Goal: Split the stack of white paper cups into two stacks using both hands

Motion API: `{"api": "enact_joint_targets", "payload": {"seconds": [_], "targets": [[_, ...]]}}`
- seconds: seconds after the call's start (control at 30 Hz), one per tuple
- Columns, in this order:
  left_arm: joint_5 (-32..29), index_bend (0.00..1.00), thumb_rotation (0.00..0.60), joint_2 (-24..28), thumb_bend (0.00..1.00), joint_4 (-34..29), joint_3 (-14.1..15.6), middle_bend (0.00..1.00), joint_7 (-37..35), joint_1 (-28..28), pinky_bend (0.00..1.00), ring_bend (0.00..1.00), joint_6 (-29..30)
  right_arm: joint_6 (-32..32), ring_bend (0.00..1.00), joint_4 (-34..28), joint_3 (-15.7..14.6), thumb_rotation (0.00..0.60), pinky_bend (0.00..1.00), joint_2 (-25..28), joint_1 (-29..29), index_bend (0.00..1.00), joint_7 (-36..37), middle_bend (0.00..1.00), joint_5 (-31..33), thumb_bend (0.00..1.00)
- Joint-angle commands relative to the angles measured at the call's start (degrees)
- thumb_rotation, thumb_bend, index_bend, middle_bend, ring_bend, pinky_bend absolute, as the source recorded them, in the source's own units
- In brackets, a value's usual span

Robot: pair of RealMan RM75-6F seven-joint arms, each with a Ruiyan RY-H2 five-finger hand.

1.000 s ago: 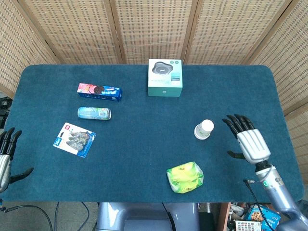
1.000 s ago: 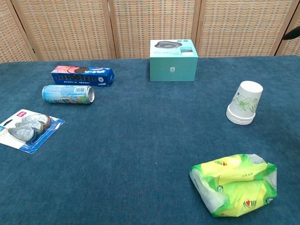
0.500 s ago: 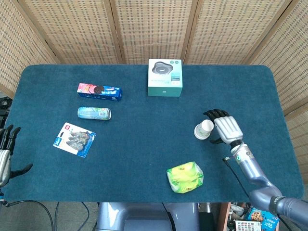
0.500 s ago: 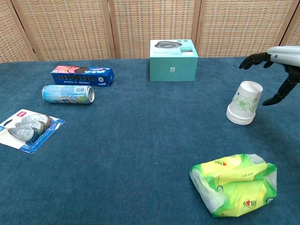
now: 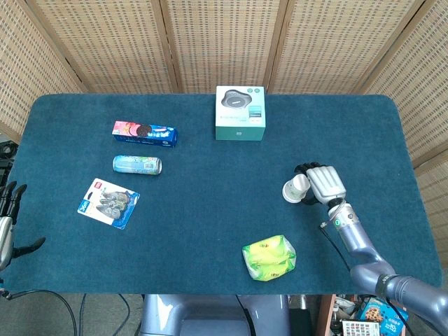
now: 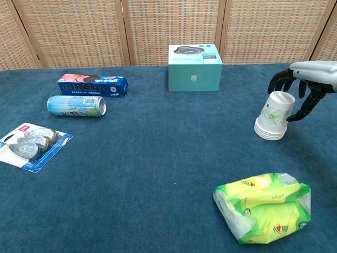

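Chest view shows my right hand arched over the stack of white paper cups, fingers apart around the top, not clamped as far as I can tell. The stack sits whole on the tabletop, right side, so splitting hasn't begun. My left hand hangs spread at the tabletop's left edge, holding nothing.

At the right edge of the frame the right hand arches with spread fingers over the stack of white paper cups, which stands upright.
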Motion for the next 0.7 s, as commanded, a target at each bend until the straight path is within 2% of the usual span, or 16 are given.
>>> {"api": "enact_joint_targets", "payload": {"seconds": [0.03, 0.2, 0.4, 0.53, 0.7], "targets": [[0.0, 0.0, 0.6, -0.1, 0.07, 0.0, 0.1, 0.0, 0.2, -0.1, 0.0, 0.0, 0.0, 0.2, 0.39, 0.8, 0.0, 0.6, 0.58, -0.4, 0.3, 0.43, 1.1, 0.5, -0.1, 0.35], [-0.3, 0.0, 0.6, -0.4, 0.07, 0.1, 0.2, 0.0, 0.9, -0.3, 0.0, 0.0, -0.2, 0.6, 0.46, 1.7, -0.2, 0.6, 0.61, -0.9, 0.2, 0.53, 3.2, 0.58, -0.8, 0.39], [-0.6, 0.0, 0.6, -0.7, 0.07, 0.1, 0.3, 0.0, 1.6, -0.6, 0.0, 0.0, -0.4, 2.6, 0.47, 0.8, 0.2, 0.6, 0.61, -0.2, -0.2, 0.55, 7.7, 0.59, -2.8, 0.4], [-0.7, 0.0, 0.6, -0.9, 0.07, 0.5, -0.4, 0.0, 1.7, -1.7, 0.0, 0.0, -1.2, 4.2, 0.47, -6.5, 2.6, 0.6, 0.61, 3.4, -1.1, 0.55, 15.1, 0.6, -4.2, 0.41], [-0.4, 0.0, 0.6, -2.7, 0.07, 3.4, -2.2, 0.0, 1.2, -5.3, 0.0, 0.0, -4.2, 1.3, 0.47, -15.4, 5.4, 0.6, 0.61, 7.4, -0.5, 0.55, 22.7, 0.6, -2.0, 0.41]]}}
